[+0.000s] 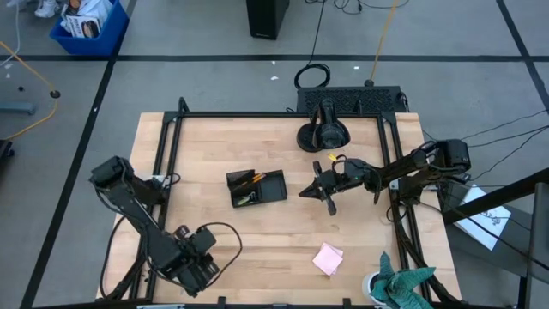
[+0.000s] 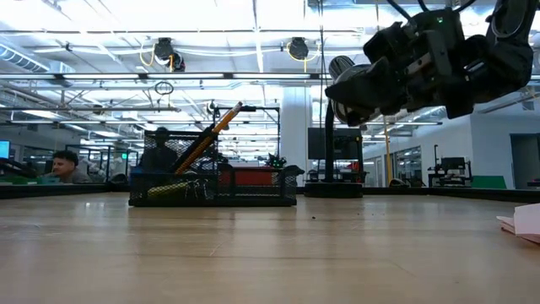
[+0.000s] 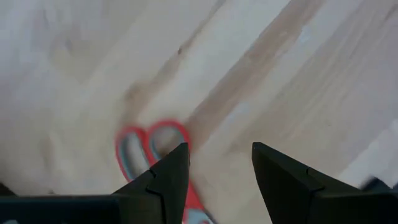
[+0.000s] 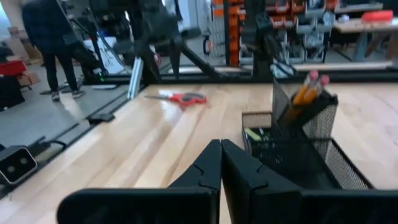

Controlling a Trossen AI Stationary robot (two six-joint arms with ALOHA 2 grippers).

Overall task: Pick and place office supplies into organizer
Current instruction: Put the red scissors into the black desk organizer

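Left pincer released, hovering near scissors; shift toward left finger's side, then drop, straddle handles. Right pincer clenched, empty, three o'clock of organizer on counter.

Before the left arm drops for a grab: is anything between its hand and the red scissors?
Nothing visible. The left hand hangs part open near the red-handled metal scissors, which lie off to its left finger's side, with only bare wooden table around them. Its fingers partly cover the handles.
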